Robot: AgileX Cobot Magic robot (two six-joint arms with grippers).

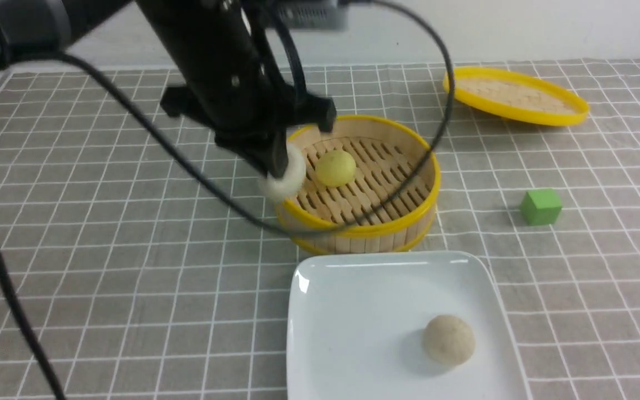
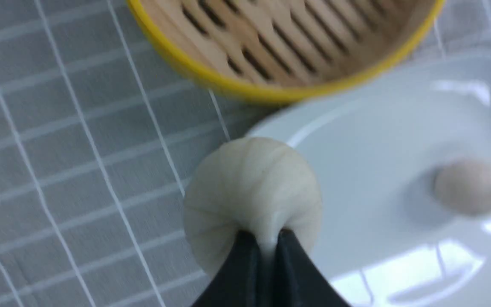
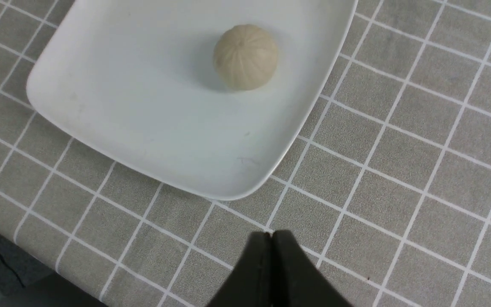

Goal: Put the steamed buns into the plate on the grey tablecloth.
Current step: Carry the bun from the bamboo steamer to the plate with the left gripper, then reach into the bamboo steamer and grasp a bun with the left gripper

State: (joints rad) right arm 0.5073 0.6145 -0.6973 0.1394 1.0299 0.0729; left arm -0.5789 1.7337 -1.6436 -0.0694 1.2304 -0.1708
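Over the near-left rim of the bamboo steamer [image 1: 364, 225], the left gripper [image 1: 275, 166] pinches a white steamed bun [image 1: 289, 180]. A yellow-green bun [image 1: 335, 168] sits in the steamer, a beige bun [image 1: 448, 339] on the white plate [image 1: 353, 289]. The right gripper [image 3: 271, 236] is closed, empty.

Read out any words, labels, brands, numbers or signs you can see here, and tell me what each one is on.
No text can be read in any view.
The plate, steamer, lid, cube and cloth are plain.
The white bun, yellow bun and beige bun bear no marks.
The grey box at the top edge is too blurred to read.
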